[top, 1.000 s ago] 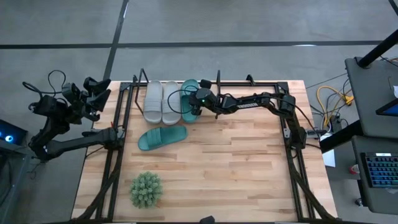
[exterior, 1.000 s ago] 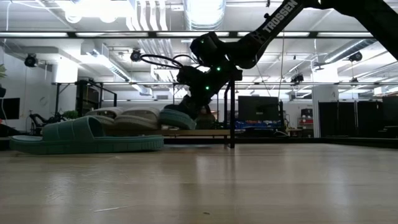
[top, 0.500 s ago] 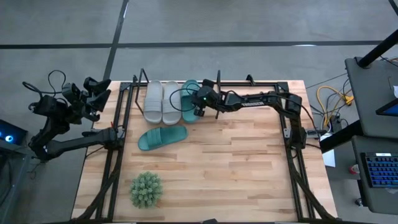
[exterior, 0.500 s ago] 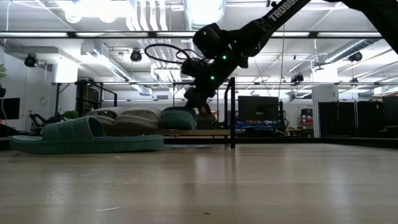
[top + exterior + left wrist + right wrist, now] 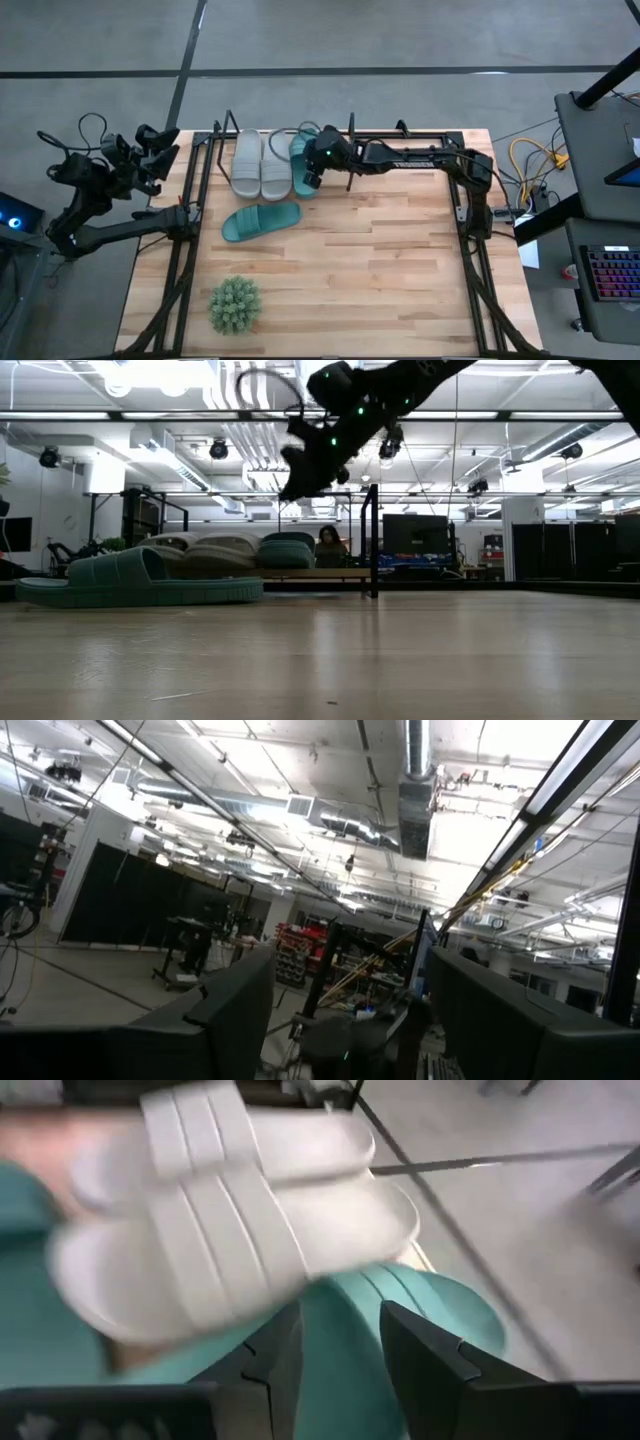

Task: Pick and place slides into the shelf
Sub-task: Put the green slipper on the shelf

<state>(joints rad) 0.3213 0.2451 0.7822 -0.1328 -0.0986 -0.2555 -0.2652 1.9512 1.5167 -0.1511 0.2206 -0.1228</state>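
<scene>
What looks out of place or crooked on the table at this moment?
One teal slide lies alone on the table, slanted, outside the shelf, where two grey slides and another teal slide sit side by side. The right gripper hovers above the teal one in the shelf.

— How was the light?
— Even and bright over the wood table (image 5: pixel 380 260); shadows under the plant (image 5: pixel 235 305) were faint. Ceiling strip lights (image 5: pixel 330 375) glared in the low view, leaving the right arm (image 5: pixel 345 410) a dark silhouette.
— And sharpness?
— The right wrist view was smeared: the grey slides (image 5: pixel 230 1220) blurred, the fingers (image 5: pixel 430 1365) soft.
</scene>
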